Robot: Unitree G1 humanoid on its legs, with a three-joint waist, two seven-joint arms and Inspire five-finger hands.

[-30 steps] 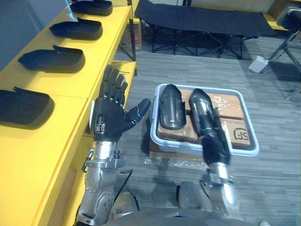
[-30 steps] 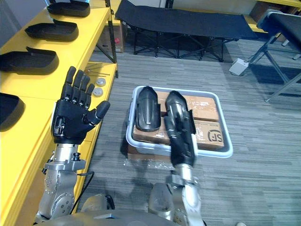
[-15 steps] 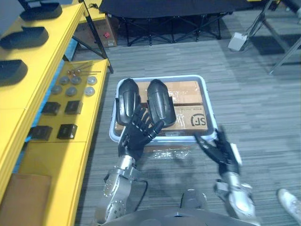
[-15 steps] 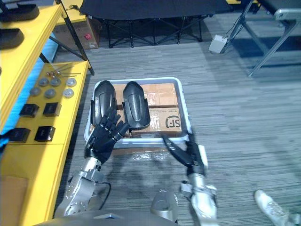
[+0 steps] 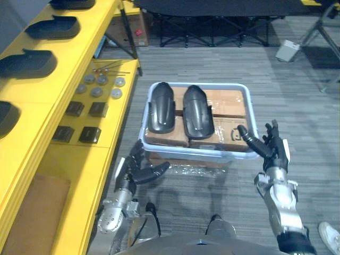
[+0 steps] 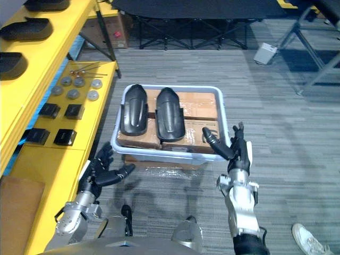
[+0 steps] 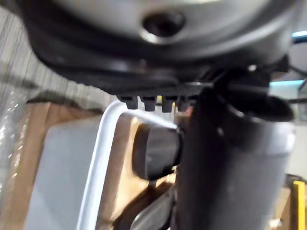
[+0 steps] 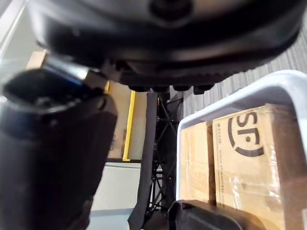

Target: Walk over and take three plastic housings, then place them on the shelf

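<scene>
Two black plastic housings (image 5: 161, 108) (image 5: 197, 111) lie side by side on cardboard boxes (image 5: 228, 103) in a white tray (image 5: 249, 109) on the floor. More black housings (image 5: 26, 62) (image 5: 50, 26) rest along the top of the yellow shelf (image 5: 79, 53) on the left. My left hand (image 5: 139, 169) hovers open, thumb out, just off the tray's near left corner, touching nothing. Open too, my right hand (image 5: 267, 146) is at the near right corner, fingers spread upward. The left wrist view looks past the tray rim (image 7: 98, 158) at a housing (image 7: 153, 151).
The shelf's lower board carries small black boxes (image 5: 87, 109) and round metal discs (image 5: 98, 85). A black folding cot (image 5: 223, 10) stands at the back, a white box (image 5: 289, 50) on the floor beside it. A person's white shoe (image 5: 330, 234) shows at the near right.
The view has shifted. My left hand came down from beside the shelf, passed over the left housing and drew back to the tray's near left corner. My right hand left the tray for its near right corner.
</scene>
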